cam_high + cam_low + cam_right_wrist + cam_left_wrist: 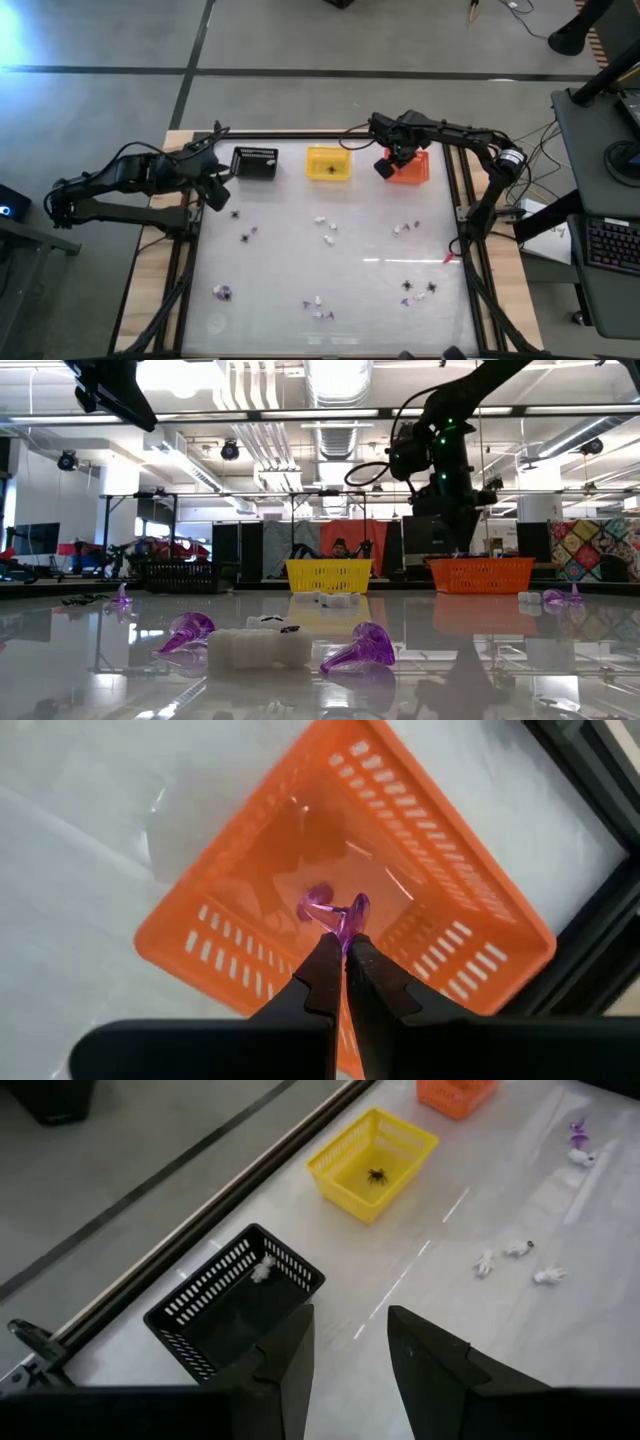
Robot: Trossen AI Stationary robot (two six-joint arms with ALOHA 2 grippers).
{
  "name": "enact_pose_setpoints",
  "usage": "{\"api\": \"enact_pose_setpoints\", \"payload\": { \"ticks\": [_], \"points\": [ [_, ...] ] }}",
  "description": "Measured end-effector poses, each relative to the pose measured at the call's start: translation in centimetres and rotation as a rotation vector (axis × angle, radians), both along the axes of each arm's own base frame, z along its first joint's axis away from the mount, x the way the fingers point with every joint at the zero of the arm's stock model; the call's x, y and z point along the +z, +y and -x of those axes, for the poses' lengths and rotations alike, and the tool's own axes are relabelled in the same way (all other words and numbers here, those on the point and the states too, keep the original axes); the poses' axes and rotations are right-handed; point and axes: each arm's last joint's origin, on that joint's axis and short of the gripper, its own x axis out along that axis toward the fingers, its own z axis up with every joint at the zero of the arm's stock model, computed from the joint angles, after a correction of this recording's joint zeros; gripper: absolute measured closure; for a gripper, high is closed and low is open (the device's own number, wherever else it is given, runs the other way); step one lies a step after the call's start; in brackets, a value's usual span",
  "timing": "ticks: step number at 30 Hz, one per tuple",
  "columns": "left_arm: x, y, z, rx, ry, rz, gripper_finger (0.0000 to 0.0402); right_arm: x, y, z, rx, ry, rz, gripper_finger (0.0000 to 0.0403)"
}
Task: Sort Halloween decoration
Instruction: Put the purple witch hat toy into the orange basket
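Observation:
My right gripper [345,948] hangs over the orange basket [440,910], shut on a small purple trinket [335,910]; in the high view it sits at the basket's left end [392,160]. My left gripper [350,1342] is open and empty, hovering near the black basket [235,1305], which holds a white bit [263,1270]. A black spider [377,1176] lies in the yellow basket [340,1175]. More white, purple and black trinkets [325,222] lie scattered flat on the table. My right gripper pinches the purple trinket between its two fingertips [325,960], which come from above and point down into the basket. They close on the piece's near end [343,930]; its rounded part [318,905] sticks out beyond them. The trinket is lifted clear above the orange basket's floor.
The three baskets stand in a row along the table's far edge: black [254,162], yellow [329,163], orange [410,170]. Loose trinkets cluster near the middle [405,228] and the near edge [318,305], [222,292], [420,290]. Dark frame rails [465,230] border the table.

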Motion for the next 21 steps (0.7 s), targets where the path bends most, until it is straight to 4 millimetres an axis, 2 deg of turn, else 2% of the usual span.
{"api": "enact_pose_setpoints", "payload": {
  "ticks": [8, 21],
  "points": [
    [-0.11, 0.00, -0.02, 0.001, 0.015, 0.002, 0.0288, -0.25, -0.24, -0.30, 0.041, -0.029, 0.025, 0.0390],
    [-0.23, -0.01, 0.09, 0.024, 0.016, 0.026, 0.0288, -0.29, -0.31, -0.40, 0.065, -0.034, 0.031, 0.0336]
  ]
}}
